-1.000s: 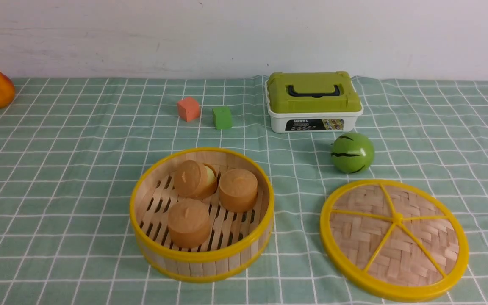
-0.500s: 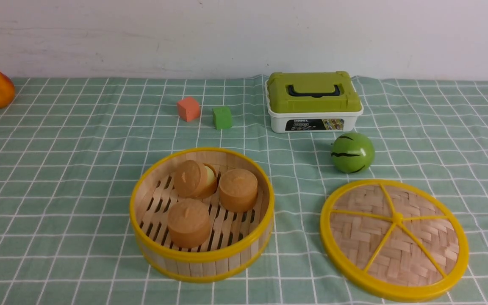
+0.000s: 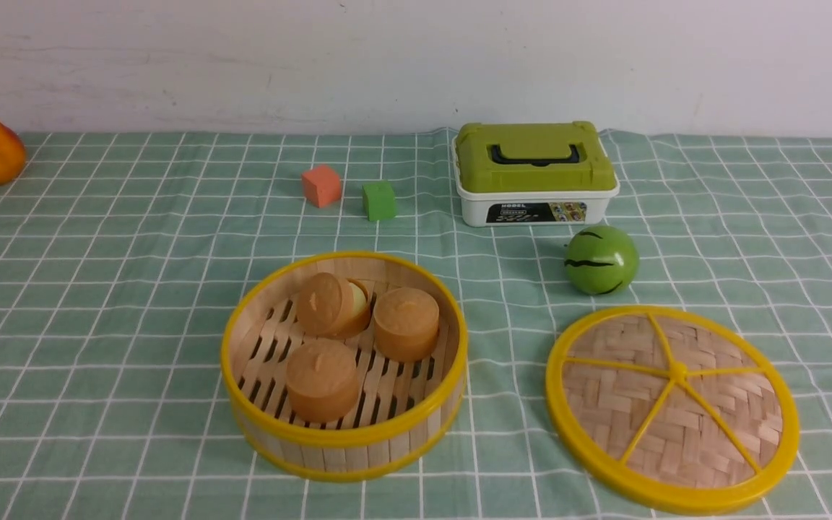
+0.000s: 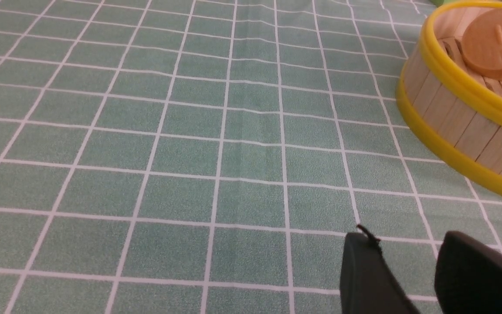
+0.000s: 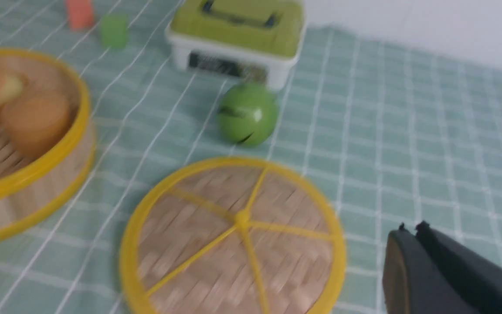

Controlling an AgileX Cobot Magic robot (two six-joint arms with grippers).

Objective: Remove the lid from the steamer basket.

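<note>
Front view: the lid lies flat on the cloth, right of the open basket; being round, it has no long axis, and its knob faces up.

Left wrist view: the left gripper is parted, holding nothing.

Right wrist view: the right gripper is closed, empty, apart from the lid.

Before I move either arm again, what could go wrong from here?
The lid already lies off the steamer basket, so lifting it again might undo finished work. The round green ball sits just beyond the lid and could roll if an arm brushes it.
</note>
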